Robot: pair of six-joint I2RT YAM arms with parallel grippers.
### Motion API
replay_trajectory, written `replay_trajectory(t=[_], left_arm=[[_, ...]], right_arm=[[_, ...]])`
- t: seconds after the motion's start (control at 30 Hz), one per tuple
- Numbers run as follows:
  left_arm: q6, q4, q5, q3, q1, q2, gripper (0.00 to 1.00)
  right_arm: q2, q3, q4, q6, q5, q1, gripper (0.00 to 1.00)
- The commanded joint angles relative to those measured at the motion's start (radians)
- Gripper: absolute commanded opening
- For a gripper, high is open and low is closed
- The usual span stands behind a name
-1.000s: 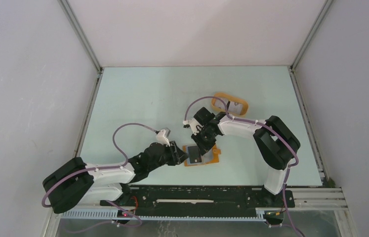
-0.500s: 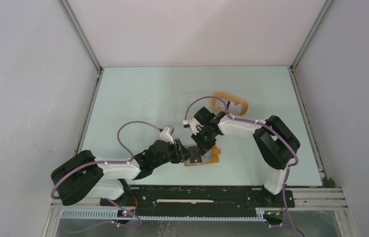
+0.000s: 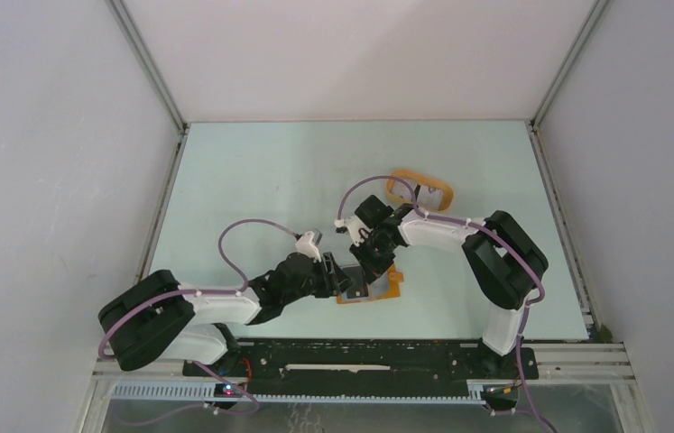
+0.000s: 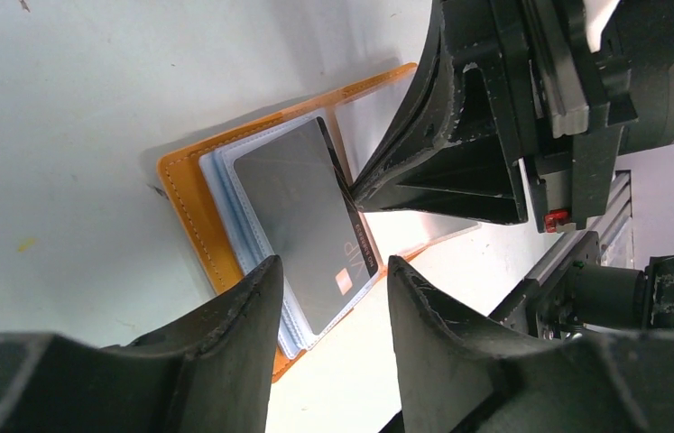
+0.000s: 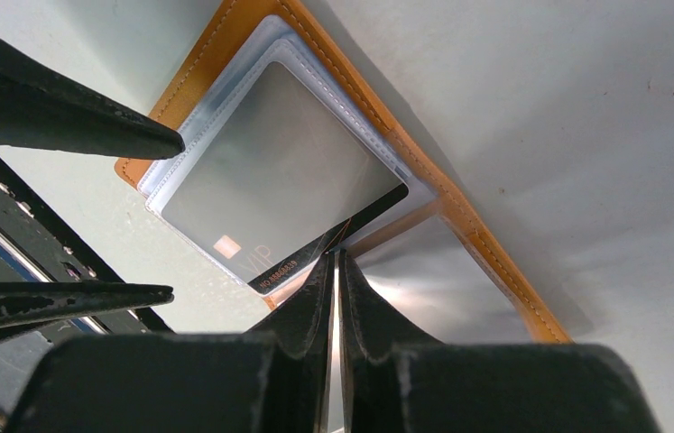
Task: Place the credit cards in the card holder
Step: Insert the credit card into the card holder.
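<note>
Left fingers (image 4: 234, 334) have spread wider over the card (image 5: 279, 171), now sleeved in the holder (image 4: 180, 198). Right fingers (image 5: 306, 298) pinch its edge.

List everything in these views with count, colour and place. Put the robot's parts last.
card holder: one, orange-brown, lying open on the table near the front edge.
clear sleeves: several, pale bluish, stacked inside the holder.
card: one, dark grey, mostly inside the top sleeve.
oval tray: one, orange rim, farther back, right of centre.
table: one, pale green.
left pincer: one, black, open, above the card.
right pincer: one, black, closed, tips at the card's edge.
</note>
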Motion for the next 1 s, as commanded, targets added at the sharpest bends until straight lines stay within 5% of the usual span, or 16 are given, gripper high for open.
replay_trajectory(t=[0.0, 0.97], left_arm=[[0.031, -0.036, -0.014, 0.061, 0.003, -0.011, 0.52], [0.037, -0.076, 0.001, 0.095, 0.005, 0.021, 0.56]], right_arm=[[0.023, 0.022, 0.001, 0.000, -0.010, 0.000, 0.11], [0.024, 0.025, -0.002, -0.002, -0.015, -0.005, 0.11]])
